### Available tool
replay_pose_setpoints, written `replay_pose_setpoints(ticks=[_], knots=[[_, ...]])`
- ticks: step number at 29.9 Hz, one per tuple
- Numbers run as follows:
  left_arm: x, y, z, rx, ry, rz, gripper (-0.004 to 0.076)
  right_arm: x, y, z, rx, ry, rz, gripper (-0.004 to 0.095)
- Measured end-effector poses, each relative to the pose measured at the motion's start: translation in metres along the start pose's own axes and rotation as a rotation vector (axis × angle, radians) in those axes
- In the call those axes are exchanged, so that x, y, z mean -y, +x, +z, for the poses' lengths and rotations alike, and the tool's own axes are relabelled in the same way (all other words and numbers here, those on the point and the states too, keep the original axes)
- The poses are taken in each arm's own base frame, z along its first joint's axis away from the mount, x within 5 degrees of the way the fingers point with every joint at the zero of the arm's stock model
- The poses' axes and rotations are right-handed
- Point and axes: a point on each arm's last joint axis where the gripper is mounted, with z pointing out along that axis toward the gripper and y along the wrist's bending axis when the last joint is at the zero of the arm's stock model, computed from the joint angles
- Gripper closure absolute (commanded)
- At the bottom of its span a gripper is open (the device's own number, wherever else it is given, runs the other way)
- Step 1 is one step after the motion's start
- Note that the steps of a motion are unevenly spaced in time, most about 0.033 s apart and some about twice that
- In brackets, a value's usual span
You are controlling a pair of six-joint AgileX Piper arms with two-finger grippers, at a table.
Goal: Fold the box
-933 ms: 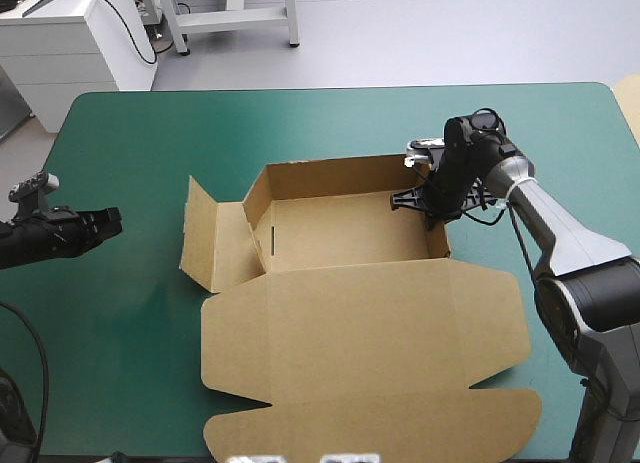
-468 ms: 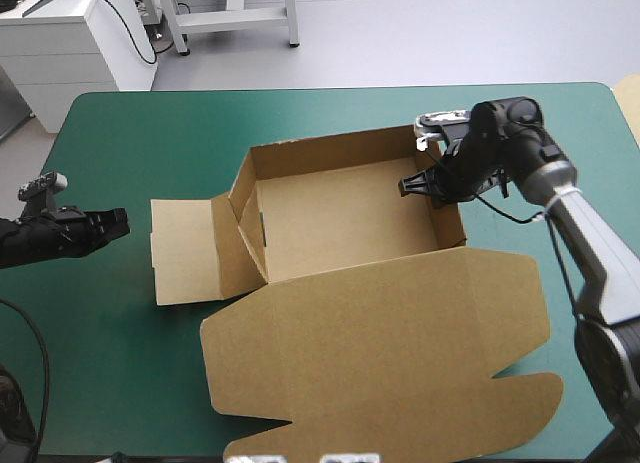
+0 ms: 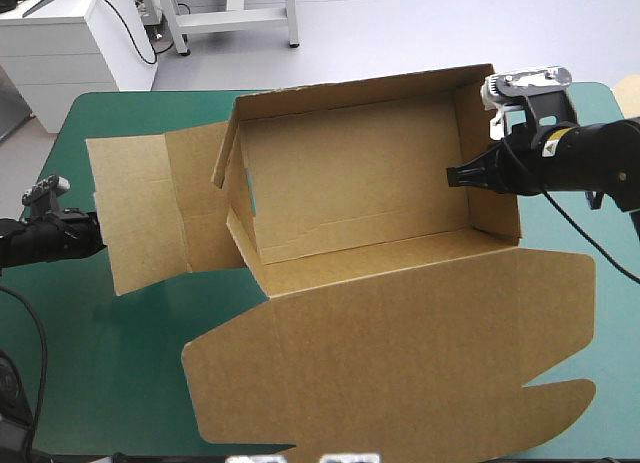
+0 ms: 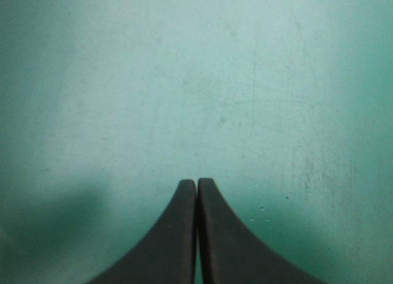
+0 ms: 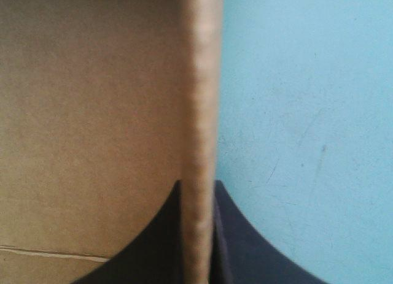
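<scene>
The box point(image 3: 350, 203) sits over the middle and right of the desk point(image 3: 130, 383). It appears to be raised off the desk and tipped, so that its open tray faces up and toward the near edge. The right gripper point(image 3: 456, 174) carries it by the right wall point(image 3: 490, 163). Its jaws are all but closed, with the board pinched between them, one inside the tray and one outside over the teal-green cover point(image 5: 307, 112). That hold probably frees the loose panels to hang and swing. The left flap point(image 3: 140, 208) is unfolded and reaches toward the desk's left edge, where its outer edge overlaps the tip of the left gripper point(image 4: 196, 181). The left gripper's jaws are pressed together on nothing, above bare cover. The broad lid panel point(image 3: 400, 353) spreads toward the near edge and seems to overhang it. Open room remains at the far left corner and at the near left corner. The left flap is close to the left gripper, so any sideways move on that side looks tight.
</scene>
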Motion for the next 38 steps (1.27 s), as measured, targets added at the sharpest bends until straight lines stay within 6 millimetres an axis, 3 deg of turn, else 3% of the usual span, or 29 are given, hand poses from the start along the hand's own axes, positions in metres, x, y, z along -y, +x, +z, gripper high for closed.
replay_pose_setpoints(ticks=[4, 9, 14, 27, 33, 38], knots=[[0.024, 0.003, 0.014, -0.027, 0.064, 0.026, 0.0732, -0.001, 0.001, -0.003, 0.008, -0.002, -0.006, 0.0910], [0.072, 0.016, 0.038, -0.095, 0.178, 0.129, 0.0732, 0.002, -0.002, 0.014, -0.033, 0.002, -0.002, 0.0910], [0.106, 0.031, 0.050, -0.160, 0.262, 0.210, 0.0732, 0.005, -0.006, 0.034, -0.069, 0.020, -0.002, 0.0910], [0.138, 0.037, 0.017, -0.138, 0.400, 0.268, 0.0732, 0.022, -0.010, 0.075, -0.147, 0.150, -0.006, 0.0910], [0.158, 0.041, 0.005, -0.135, 0.573, 0.262, 0.0732, 0.024, -0.012, 0.080, -0.141, 0.167, -0.001, 0.0910], [0.168, 0.041, 0.002, -0.143, 0.620, 0.286, 0.0732, 0.025, -0.012, 0.080, -0.140, 0.168, 0.000, 0.0910]])
